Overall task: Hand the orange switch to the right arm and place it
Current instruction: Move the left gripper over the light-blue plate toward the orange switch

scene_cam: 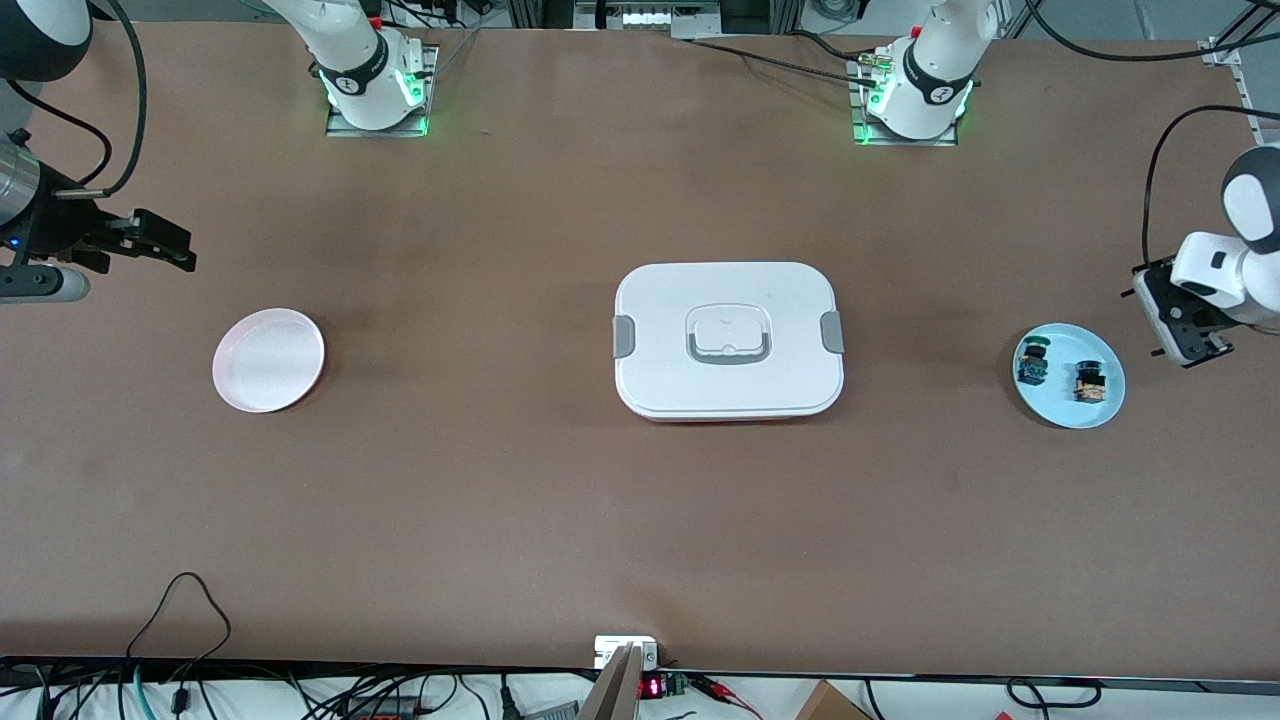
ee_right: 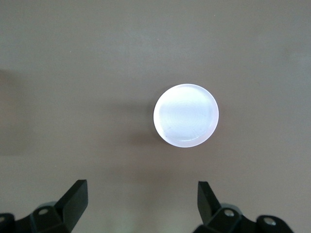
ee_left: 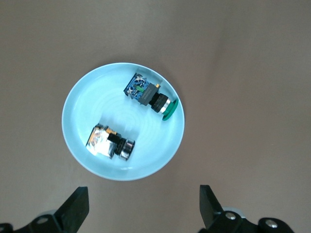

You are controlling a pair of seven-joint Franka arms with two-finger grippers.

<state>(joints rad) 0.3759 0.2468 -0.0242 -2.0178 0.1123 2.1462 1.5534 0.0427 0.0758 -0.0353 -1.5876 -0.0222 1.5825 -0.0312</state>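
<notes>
The orange switch (scene_cam: 1090,383), black with an orange-tan block, lies on its side on a light blue plate (scene_cam: 1060,415) near the left arm's end of the table. In the left wrist view it (ee_left: 109,143) lies on the plate (ee_left: 82,111) beside a green and blue switch (ee_left: 150,95). My left gripper (scene_cam: 1192,345) is open and empty, over the bare table just beside the blue plate; the left wrist view shows the gripper (ee_left: 144,208) clear of the plate rim. My right gripper (scene_cam: 165,245) is open and empty over the table near the right arm's end; the right wrist view also shows it (ee_right: 142,206).
The green and blue switch (scene_cam: 1033,362) shares the blue plate. An empty pink plate (scene_cam: 268,360) lies near the right arm's end, also in the right wrist view (ee_right: 186,115). A white lidded box (scene_cam: 728,340) with grey clips stands mid-table between the plates.
</notes>
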